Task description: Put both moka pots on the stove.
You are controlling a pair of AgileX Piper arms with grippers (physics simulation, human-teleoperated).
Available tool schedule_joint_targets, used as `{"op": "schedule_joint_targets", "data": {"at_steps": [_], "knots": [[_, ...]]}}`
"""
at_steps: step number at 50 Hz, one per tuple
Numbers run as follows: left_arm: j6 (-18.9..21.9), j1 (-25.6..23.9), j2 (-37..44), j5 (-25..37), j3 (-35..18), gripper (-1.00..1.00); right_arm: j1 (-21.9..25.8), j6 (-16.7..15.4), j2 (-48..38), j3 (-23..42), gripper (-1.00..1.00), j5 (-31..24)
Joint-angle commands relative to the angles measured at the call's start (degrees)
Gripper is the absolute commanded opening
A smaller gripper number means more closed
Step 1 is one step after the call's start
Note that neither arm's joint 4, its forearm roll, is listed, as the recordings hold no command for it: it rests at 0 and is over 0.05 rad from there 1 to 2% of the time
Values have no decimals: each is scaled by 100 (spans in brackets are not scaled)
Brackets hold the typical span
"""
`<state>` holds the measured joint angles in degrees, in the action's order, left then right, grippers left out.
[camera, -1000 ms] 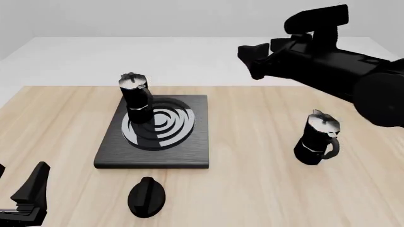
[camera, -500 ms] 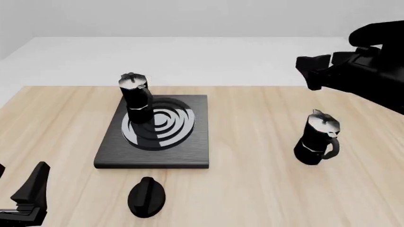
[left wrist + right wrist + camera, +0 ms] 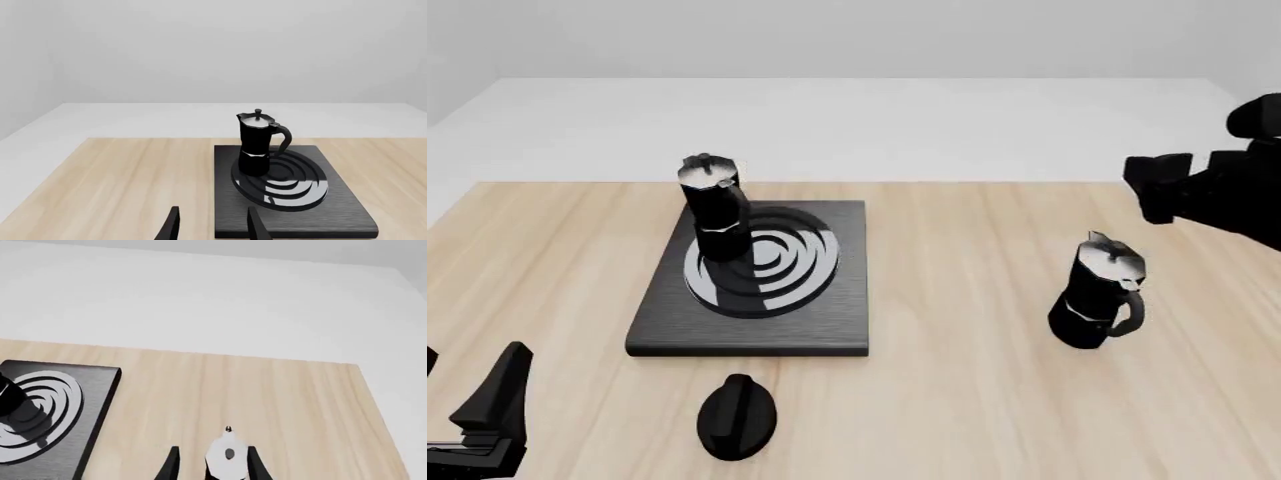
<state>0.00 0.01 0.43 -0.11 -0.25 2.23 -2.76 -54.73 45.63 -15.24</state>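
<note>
One moka pot (image 3: 711,205) stands upright on the stove (image 3: 814,310), at the far-left edge of its burner rings; the left wrist view shows the moka pot (image 3: 257,142) on the stove (image 3: 333,210) ahead. A second moka pot (image 3: 1098,292) stands on the wood at the right, away from the stove. My right gripper (image 3: 1154,188) hovers open above and behind this pot, whose silvery lid (image 3: 228,458) shows between the fingers from above. My left gripper (image 3: 474,375) is open and holds nothing at the near-left table corner; in the left wrist view the left gripper (image 3: 210,227) is well short of the stove.
A low black oval knob (image 3: 738,415) lies on the wood just in front of the stove. The wooden tabletop (image 3: 961,400) ends at a pale surface behind. The stove's corner (image 3: 100,377) shows in the right wrist view.
My right arm has swung from near the stove's far side out to the right, ending above the pot on the wood. Pots, stove and left gripper have not moved.
</note>
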Motion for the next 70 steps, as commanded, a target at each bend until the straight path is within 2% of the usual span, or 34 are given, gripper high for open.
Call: {"op": "schedule_joint_targets", "data": {"at_steps": [1, 15, 21, 50, 70], "knots": [[1, 1, 0, 0, 0, 100, -436, -111, -26, -161, 100, -178], [0, 1, -1, 0, 0, 100, -512, -97, -163, -279, 100, -182], [-1, 0, -1, 0, 0, 100, -536, -33, -402, -370, 100, -49], [-1, 0, 0, 0, 0, 100, -633, -132, -1137, -759, 100, 568], [0, 1, 0, 0, 0, 100, -617, -42, -1497, -1065, 100, 924]]}}
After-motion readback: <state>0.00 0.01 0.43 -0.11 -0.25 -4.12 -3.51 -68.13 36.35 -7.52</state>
